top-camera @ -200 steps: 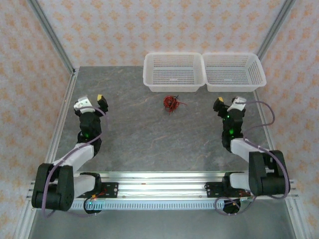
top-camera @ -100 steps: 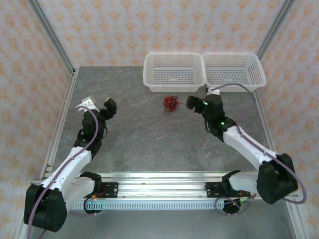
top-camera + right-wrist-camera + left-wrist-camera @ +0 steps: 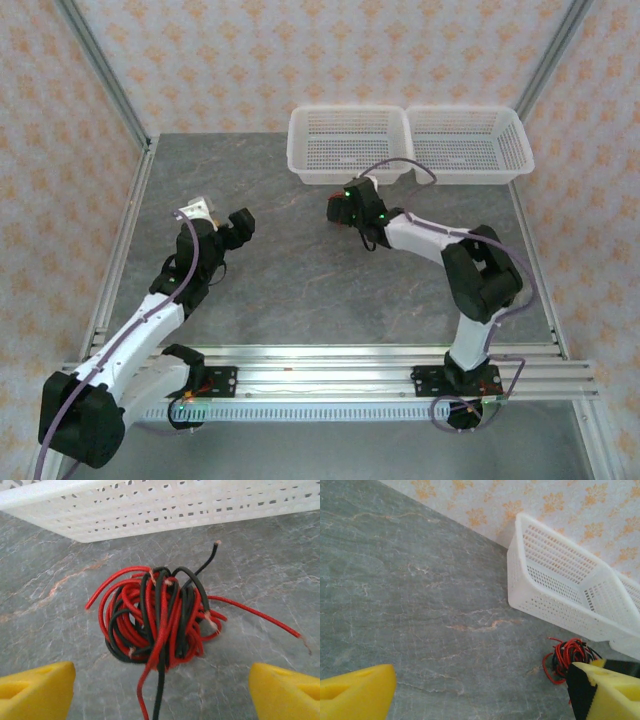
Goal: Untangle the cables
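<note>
The cables (image 3: 157, 622) are one tight tangle of thin red and black wires lying on the grey table, just in front of a white basket; a red end and a black end trail out to the right. My right gripper (image 3: 161, 692) is open, its yellow fingers (image 3: 37, 690) spread wide on either side of the tangle without touching it. From above, the right gripper (image 3: 340, 208) sits over the tangle and hides most of it. My left gripper (image 3: 238, 225) is open and holds nothing, well left of the cables (image 3: 567, 657).
Two white perforated baskets (image 3: 348, 145) (image 3: 468, 143) stand side by side at the back of the table (image 3: 280, 270), right behind the tangle. The nearer basket's wall (image 3: 150, 505) runs just beyond the wires. Metal frame rails border the table on the left and right.
My right arm has swung from the right side across to the tangle and now straddles it. My left arm has moved rightward toward the middle.
</note>
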### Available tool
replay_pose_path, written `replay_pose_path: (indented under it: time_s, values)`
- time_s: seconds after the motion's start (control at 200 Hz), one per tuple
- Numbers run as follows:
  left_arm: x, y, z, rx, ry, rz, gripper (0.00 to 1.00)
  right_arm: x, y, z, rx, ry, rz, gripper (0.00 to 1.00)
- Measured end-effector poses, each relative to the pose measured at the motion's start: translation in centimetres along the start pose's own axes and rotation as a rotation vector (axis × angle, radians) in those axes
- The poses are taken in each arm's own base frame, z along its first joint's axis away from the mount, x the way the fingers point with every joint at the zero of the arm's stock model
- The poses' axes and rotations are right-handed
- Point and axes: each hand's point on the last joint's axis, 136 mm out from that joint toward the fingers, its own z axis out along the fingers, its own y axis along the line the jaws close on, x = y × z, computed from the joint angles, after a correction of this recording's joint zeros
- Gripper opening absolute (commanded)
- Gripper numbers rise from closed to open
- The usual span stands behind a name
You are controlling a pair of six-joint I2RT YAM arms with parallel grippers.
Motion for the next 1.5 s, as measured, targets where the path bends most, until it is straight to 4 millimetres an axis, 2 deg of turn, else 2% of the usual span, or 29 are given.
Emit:
replay_pose_path:
  time_s: [0.22,0.39,0.465,0.706,0.831,0.931,1.066,1.186,1.301,1.411,1.501]
  values:
    - [0.2,0.0,-0.3,0.002,0.013,0.003,0.90,-0.5,0.3,2.0,0.025,-0.008,0.023,0.88]
    - [0.6,-0.1,-0.3,0.007,0.033,0.006,0.90,0.3,-0.5,3.4,0.066,0.003,0.035,0.81]
    - [0.7,-0.3,-0.3,0.012,0.037,0.008,0.90,0.7,-0.6,4.1,0.072,0.010,0.043,0.74]
    - [1.1,-0.3,-0.6,0.016,0.051,0.011,0.90,0.7,0.1,4.4,0.033,0.003,0.065,0.36]
    - [1.1,-0.3,-0.8,0.017,0.056,0.012,0.91,1.5,0.2,4.1,-0.011,0.005,0.077,0.29]
    - [1.3,-0.5,-1.2,0.022,0.069,0.016,0.91,2.6,0.1,3.1,-0.047,0.020,0.085,0.28]
    - [1.2,-0.9,-2.0,0.034,0.081,0.019,0.93,4.9,0.0,0.7,-0.089,0.056,0.091,0.28]
    - [1.0,-1.1,-2.8,0.043,0.084,0.015,0.94,8.0,0.7,-2.3,-0.138,0.099,0.095,0.29]
    - [1.9,-1.6,-3.4,0.068,0.121,0.023,0.94,11.5,2.2,-5.2,-0.201,0.147,0.097,0.30]
    - [3.2,-2.3,-3.7,0.088,0.168,0.020,0.94,14.3,3.5,-7.4,-0.251,0.185,0.108,0.34]
    - [4.5,-3.2,-4.1,0.117,0.213,0.024,0.94,15.5,3.6,-8.6,-0.271,0.200,0.134,0.46]
